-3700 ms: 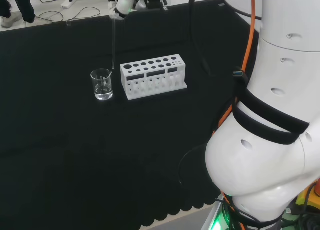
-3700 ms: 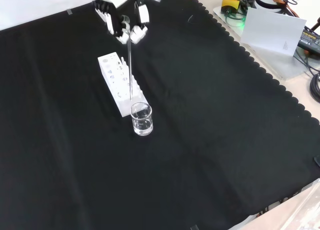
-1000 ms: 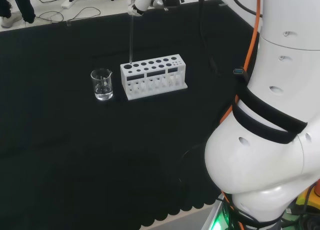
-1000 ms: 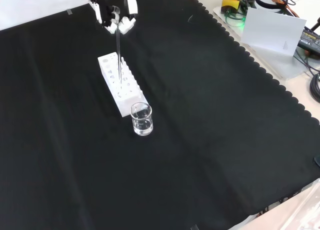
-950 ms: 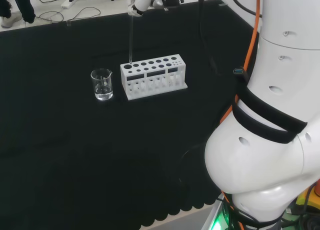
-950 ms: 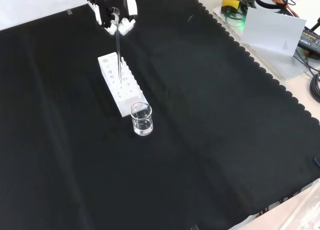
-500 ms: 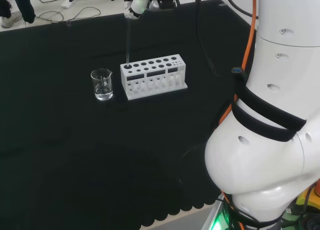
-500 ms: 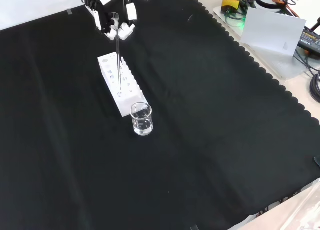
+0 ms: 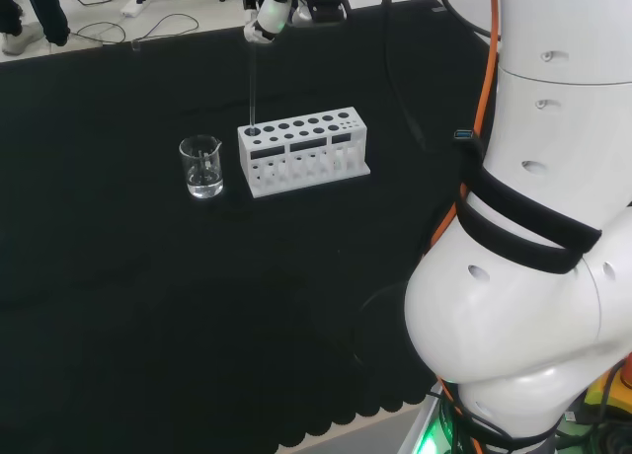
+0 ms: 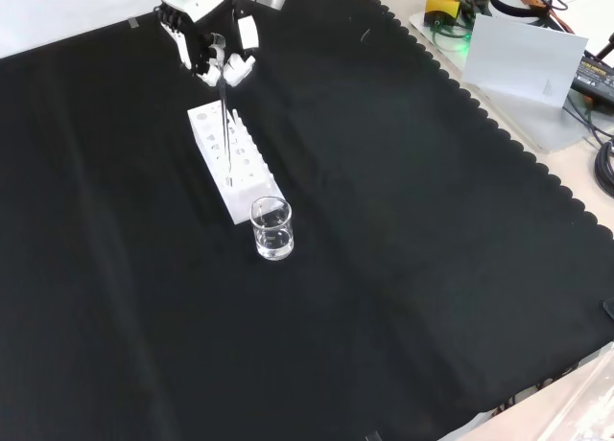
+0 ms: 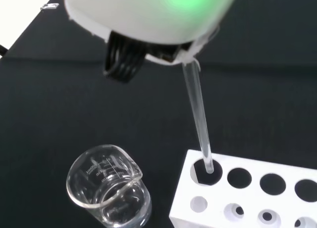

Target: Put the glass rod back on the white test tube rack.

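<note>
Wrist view: hand [image 11: 148,20] had fingers [image 10: 206,53] pinched on rod [image 11: 198,119], near upright, its tip inside corner hole of rack [image 11: 257,198] at the end beside beaker [image 11: 110,191] on worktop [image 10: 403,268].

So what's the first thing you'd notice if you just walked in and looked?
The hand pinching a long glass rod, its tip just entering the end hole of the white test tube rack nearest the beaker. In the head view, the arm's big white links loom at the right.

head: behind arm, high; front: opposite, looking down; wrist: close | shared: rack [image 9: 302,149]
</note>
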Controlling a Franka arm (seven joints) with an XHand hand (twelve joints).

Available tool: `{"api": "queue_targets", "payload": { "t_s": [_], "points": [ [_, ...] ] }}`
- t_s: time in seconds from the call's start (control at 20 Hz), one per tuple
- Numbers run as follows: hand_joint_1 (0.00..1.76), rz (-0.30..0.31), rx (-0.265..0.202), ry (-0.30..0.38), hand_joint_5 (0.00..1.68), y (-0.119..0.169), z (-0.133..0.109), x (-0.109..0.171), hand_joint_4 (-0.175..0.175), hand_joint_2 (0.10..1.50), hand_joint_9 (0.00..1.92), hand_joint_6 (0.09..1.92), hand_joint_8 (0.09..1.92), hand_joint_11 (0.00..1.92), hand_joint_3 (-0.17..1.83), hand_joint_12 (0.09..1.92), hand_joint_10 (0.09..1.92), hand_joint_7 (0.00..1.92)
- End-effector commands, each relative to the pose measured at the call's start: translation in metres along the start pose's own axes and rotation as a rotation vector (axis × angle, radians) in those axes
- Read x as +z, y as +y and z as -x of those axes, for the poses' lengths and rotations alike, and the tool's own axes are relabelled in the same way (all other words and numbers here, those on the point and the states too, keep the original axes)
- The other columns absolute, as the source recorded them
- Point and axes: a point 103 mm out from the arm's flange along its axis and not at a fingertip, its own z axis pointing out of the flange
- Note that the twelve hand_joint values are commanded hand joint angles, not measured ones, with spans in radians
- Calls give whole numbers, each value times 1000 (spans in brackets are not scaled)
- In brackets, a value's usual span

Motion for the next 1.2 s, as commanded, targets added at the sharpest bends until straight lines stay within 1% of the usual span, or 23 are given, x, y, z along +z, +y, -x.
{"api": "queue_targets", "payload": {
  "t_s": [0.05, 0.45, 0.65, 1.05, 1.2],
  "points": [
    [1225, -32, 9, -11, 1365, 4, 5, 13, -175, 442, 1911, 682, 762, 1780, 1000, 666, 595, 1671],
    [1225, -56, 17, -6, 1364, 6, 14, 31, -175, 443, 1910, 683, 762, 1779, 1000, 666, 594, 1671],
    [1225, -66, 23, -2, 1364, 7, 18, 36, -175, 443, 1910, 683, 762, 1780, 1000, 666, 594, 1671],
    [1225, -79, 24, 4, 1363, 7, 19, 45, -175, 443, 1909, 684, 762, 1779, 1000, 666, 594, 1670],
    [1225, -78, 25, 18, 1363, 6, 20, 46, -175, 443, 1906, 684, 761, 1779, 999, 665, 593, 1668]
  ]
}}
